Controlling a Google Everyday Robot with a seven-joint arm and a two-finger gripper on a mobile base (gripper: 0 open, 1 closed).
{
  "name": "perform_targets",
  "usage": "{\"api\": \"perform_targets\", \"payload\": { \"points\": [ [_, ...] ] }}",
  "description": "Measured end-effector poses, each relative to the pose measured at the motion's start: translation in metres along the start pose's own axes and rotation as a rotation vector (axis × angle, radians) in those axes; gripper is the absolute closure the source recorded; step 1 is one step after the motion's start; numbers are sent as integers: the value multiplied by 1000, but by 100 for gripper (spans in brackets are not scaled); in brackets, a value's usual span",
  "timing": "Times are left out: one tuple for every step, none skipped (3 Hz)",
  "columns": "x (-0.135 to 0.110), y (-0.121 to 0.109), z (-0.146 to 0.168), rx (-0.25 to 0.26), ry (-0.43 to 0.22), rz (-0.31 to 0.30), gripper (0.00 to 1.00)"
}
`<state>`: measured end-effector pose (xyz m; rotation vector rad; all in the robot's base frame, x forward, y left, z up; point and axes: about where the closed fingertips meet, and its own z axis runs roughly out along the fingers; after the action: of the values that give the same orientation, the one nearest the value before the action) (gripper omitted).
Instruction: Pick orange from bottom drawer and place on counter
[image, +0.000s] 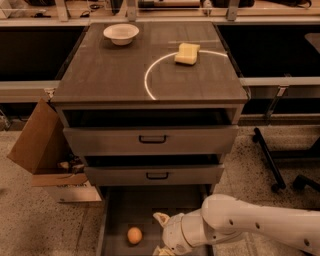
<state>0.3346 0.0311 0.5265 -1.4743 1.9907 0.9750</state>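
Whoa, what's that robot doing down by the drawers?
The robot's arm is reaching into the open bottom drawer, where an orange lies. Its claw is open just right of the orange, not touching it yet. Up on the counter sit a bowl and a sponge.

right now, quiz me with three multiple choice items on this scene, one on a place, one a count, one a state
1. Where is the orange? A on the counter B in the bottom drawer C in the cardboard box
2. How many things sit on the counter? A one B two C four
3. The gripper, low beside the orange, is A open B shut on the orange C above the counter

1 B: it lies on the drawer floor. 2 B: the bowl and the sponge. 3 A: its fingers stand apart, right of the orange.
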Motion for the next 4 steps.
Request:
{"api": "perform_targets", "payload": {
  "points": [
    [2, -2, 3, 2, 4, 2, 0],
    [15, -17, 22, 17, 35, 10, 0],
    [53, -58, 56, 69, 90, 7, 0],
    [97, -123, 104, 150, 98, -25, 0]
  ]
}}
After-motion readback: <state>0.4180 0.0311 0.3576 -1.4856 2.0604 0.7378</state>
